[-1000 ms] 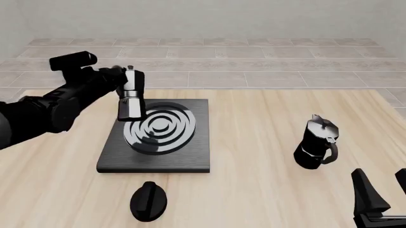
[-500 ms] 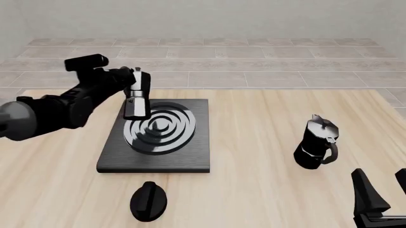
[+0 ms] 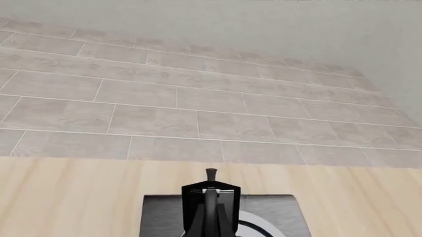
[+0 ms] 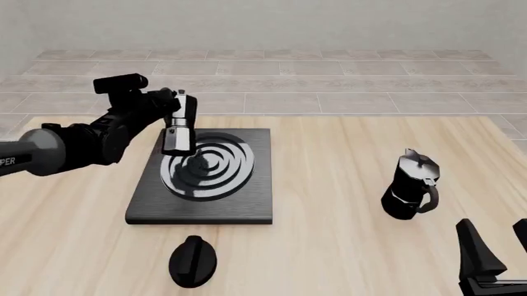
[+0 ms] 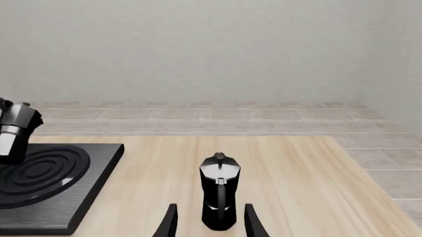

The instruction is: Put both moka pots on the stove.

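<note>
Holding one moka pot [image 4: 178, 123] clamped in my left pincer [image 4: 169, 114] above the stove [image 4: 247, 197]'s far-left part, upright, clear of the burner [image 4: 216, 168], with the other pot [image 4: 411, 185] standing on the surface [image 4: 346, 246] at right, facing my spread right pincer [image 5: 209, 224].

1 moka pot [image 5: 219, 197] stands upright on the wooden table [image 5: 297, 168], its handle facing the camera, with the 2 open fingertips of the right gripper [image 5: 209, 223] flanking its base and not touching it. At 9 o'clock from that pot lies the black stove [image 5: 59, 190] with its ringed burner [image 5: 36, 173]. A second moka pot [image 5: 13, 131] is cut by the frame edge above the burner. Tiled floor and a plain wall lie beyond.
</note>
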`<state>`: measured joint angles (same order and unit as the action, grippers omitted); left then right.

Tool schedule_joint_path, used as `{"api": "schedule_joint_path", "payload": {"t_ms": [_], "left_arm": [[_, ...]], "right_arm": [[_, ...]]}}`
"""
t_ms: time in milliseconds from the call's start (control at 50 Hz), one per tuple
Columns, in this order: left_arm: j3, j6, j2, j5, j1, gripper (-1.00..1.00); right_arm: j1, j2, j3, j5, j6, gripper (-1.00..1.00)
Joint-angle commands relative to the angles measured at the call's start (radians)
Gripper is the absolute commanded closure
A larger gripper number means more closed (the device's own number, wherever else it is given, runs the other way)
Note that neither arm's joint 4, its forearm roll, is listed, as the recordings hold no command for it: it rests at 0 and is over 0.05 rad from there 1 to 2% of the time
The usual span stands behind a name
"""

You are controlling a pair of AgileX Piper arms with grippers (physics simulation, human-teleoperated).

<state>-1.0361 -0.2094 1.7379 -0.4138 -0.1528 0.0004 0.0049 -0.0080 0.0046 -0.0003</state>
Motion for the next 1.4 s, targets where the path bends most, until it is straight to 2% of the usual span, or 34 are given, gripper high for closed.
{"api": "schedule_joint_path", "payload": {"t_ms": [20, 100, 700, 920, 1400], "left_arm": [[-0.034, 0.003, 0.000, -0.023, -0.004, 1.00], [-0.026, -0.010, 0.010, -0.025, -0.012, 1.00], [0.060, 0.015, 0.013, -0.017, -0.030, 1.00], [0.083, 0.002, 0.014, 0.051, -0.016, 1.00], [0.274, -0.005, -0.156, 0.071, -0.067, 1.00]], "right_arm": [[0.000, 0.000, 0.002, -0.002, 0.000, -1.00], [0.000, 0.000, 0.002, -0.002, 0.000, -1.00], [0.000, 0.000, 0.002, -0.002, 0.000, -1.00], [0.000, 0.000, 0.002, -0.002, 0.000, -1.00], [0.000, 0.000, 0.002, -0.002, 0.000, -1.00]]}}
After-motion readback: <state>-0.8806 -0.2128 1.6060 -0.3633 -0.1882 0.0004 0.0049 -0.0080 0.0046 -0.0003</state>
